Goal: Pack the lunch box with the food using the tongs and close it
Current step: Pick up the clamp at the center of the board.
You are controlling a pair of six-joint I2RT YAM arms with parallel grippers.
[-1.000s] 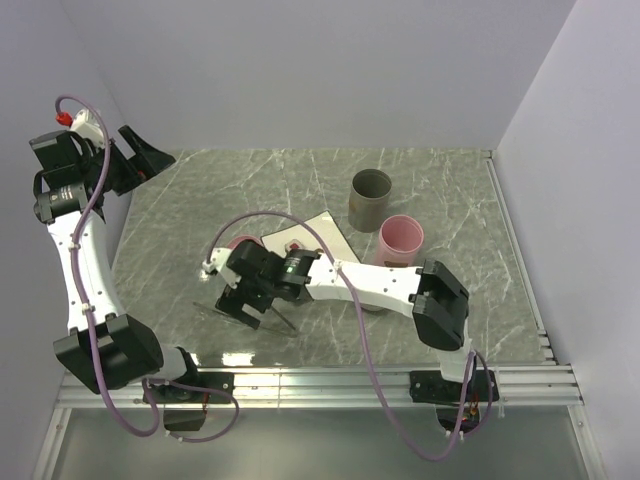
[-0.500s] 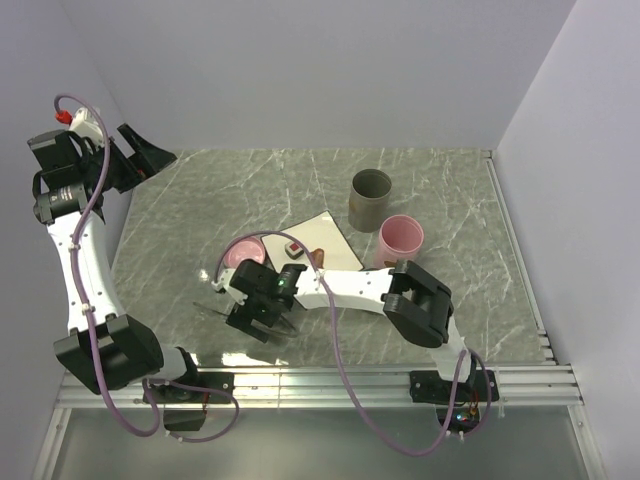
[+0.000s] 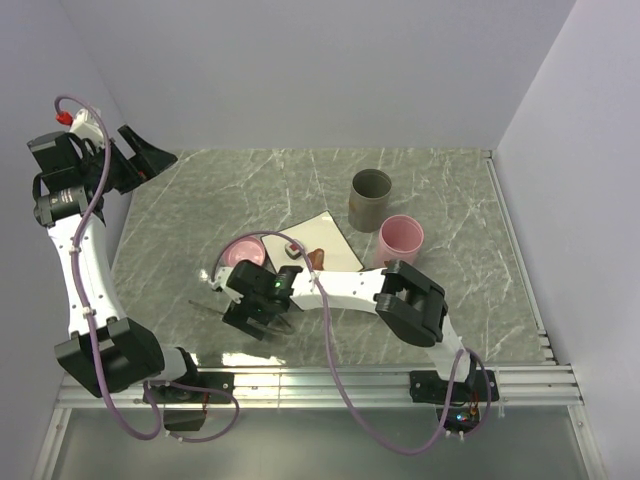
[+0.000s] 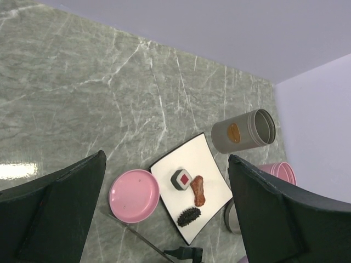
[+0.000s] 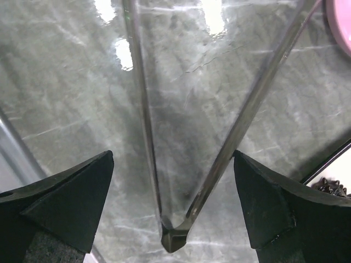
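**Below the right gripper (image 5: pixel 173 159): slippery tongs (image 5: pixel 173 238)**

The right gripper hangs with its jaws wide apart and holds nothing. The tongs lie flat on the table (image 5: pixel 66 82) directly under it, between both fingers (image 5: pixel 66 203). Their joined end points back toward the gripper's base and the tips spread away forward. The long axis crosses the closing line. The risk, as I judge it: the thin arms may slip under the fingers, or the fingers scrape the table.
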